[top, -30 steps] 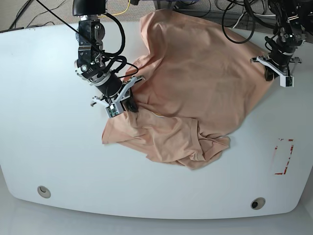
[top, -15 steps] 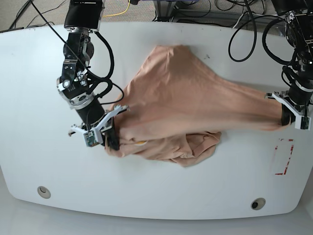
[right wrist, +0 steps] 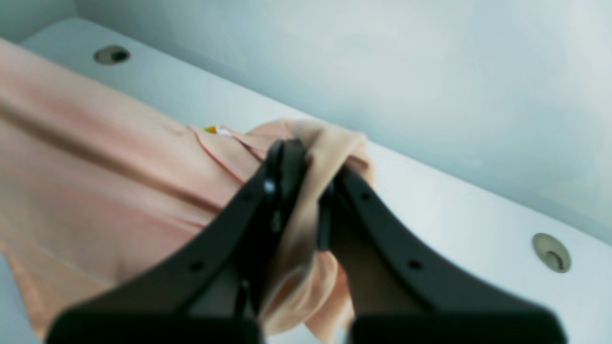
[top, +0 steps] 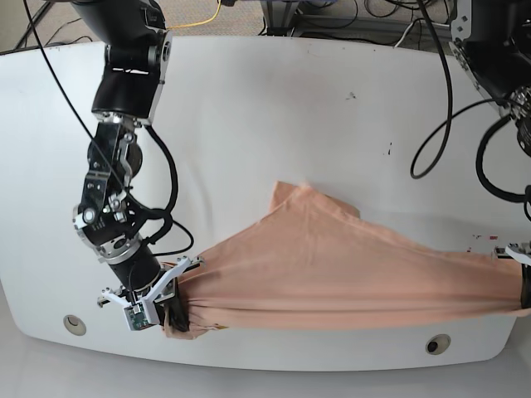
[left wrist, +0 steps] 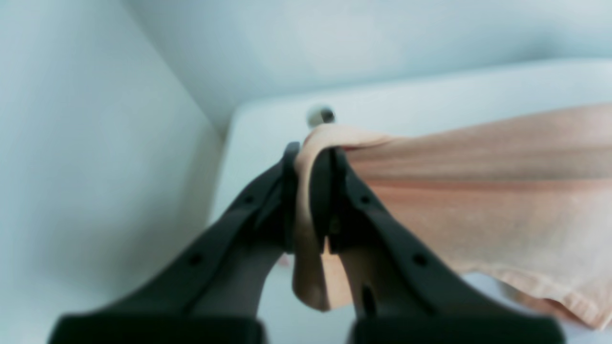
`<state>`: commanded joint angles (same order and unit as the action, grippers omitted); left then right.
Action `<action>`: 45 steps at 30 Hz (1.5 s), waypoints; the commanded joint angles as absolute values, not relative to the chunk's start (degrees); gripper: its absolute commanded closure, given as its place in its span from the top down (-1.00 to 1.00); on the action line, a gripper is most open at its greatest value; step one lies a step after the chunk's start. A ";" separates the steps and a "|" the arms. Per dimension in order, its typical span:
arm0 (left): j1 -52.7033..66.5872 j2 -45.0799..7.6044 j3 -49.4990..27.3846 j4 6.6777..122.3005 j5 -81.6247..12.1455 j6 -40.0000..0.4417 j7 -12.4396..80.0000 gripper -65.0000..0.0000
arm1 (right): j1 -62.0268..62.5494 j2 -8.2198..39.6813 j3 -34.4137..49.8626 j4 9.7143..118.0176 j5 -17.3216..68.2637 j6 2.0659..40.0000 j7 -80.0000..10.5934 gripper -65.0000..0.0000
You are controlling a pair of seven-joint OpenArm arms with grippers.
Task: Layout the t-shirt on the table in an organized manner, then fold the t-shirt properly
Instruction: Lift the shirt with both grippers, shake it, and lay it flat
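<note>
You have the peach-tan soft fabric t-shirt (top: 332, 265) stretched taut low over the near edge of the glossy white table (top: 265, 108). Your left gripper (left wrist: 311, 191) has its fingers clenched on one bunched end, your right gripper (right wrist: 306, 191) pinching the other.

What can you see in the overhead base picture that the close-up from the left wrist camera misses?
Only the base view shows the whole glossy white table, the few red specks left uncovered of the rectangle mark and the right gripper pinching the other end. Only the left wrist view shows the left gripper in close-up, shut on a fold of cloth. Both show the peach-tan fabric t-shirt stretched taut between the two arms.
</note>
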<state>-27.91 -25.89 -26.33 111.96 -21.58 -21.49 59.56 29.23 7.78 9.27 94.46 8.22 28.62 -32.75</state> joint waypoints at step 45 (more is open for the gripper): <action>-25.89 -26.07 -23.43 101.05 -22.20 -34.59 60.35 -1.00 | 7.43 5.58 11.12 115.30 8.04 28.62 -41.54 -1.00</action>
<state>-25.89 -26.07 -23.43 101.05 -22.20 -34.59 60.35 7.43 5.58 11.12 115.30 8.04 28.62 -41.54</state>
